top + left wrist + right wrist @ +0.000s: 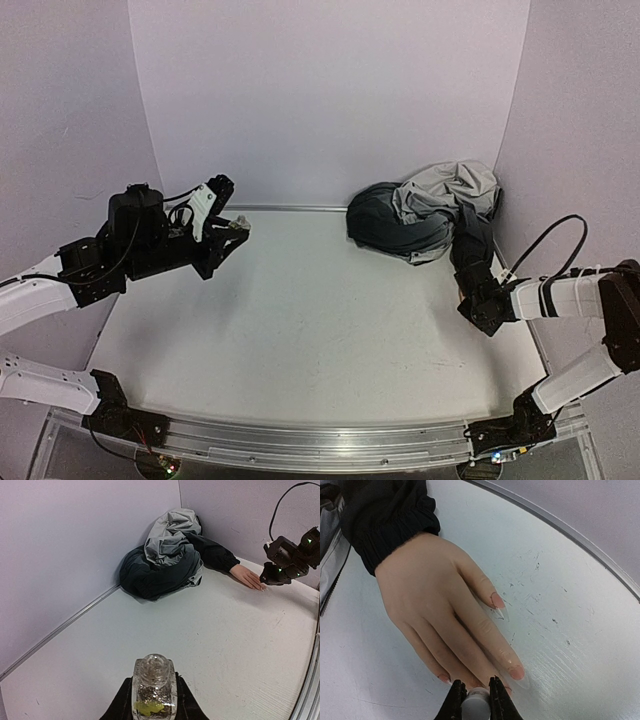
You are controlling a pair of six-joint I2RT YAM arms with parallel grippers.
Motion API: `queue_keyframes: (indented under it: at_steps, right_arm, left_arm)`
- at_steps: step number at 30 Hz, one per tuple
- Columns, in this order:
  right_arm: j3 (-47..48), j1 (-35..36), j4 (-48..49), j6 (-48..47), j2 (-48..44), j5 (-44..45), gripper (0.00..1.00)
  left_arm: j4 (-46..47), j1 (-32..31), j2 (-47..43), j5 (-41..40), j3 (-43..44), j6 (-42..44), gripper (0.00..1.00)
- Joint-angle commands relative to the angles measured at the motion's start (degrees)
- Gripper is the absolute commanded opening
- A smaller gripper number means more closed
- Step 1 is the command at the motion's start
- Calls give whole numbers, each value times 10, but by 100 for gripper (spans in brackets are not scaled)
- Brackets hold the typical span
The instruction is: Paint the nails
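The mannequin hand (430,590) lies palm down on the table, coming out of a dark sleeve (385,515). Its nails show at the thumb (498,600), the index finger (516,672) and the little finger (443,678); the middle fingertips are hidden behind my right gripper (476,694). That gripper is shut on a white cap (476,705) right over those fingertips; whatever hangs below the cap is hidden. My left gripper (154,692) is shut on a clear uncapped glitter bottle (154,682), held above the table's left side (238,227), far from the hand (246,575).
A crumpled grey and dark jacket (420,215) is piled in the back right corner, its sleeve running to the hand. Pale walls close in the table on three sides. A metal rail (300,440) runs along the near edge.
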Motion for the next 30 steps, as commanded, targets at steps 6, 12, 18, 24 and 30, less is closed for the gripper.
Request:
queue_keyframes:
  at_steps: [6, 12, 18, 24, 30]
  right_arm:
    - [2, -3, -36, 16, -9, 9, 0]
    - [6, -3, -46, 23, -6, 11, 0]
    - [3, -3, -51, 25, -12, 7, 0]
    - [5, -3, -50, 14, -11, 1, 0]
    - [1, -3, -50, 13, -19, 0, 0]
  left_arm:
    - [32, 4, -13, 6, 2, -1, 0]
    - [32, 4, -14, 6, 0, -1, 0]
    - [32, 4, -14, 6, 1, 0, 0]
    - [32, 4, -15, 6, 1, -1, 0]
    - [32, 4, -14, 7, 1, -2, 0]
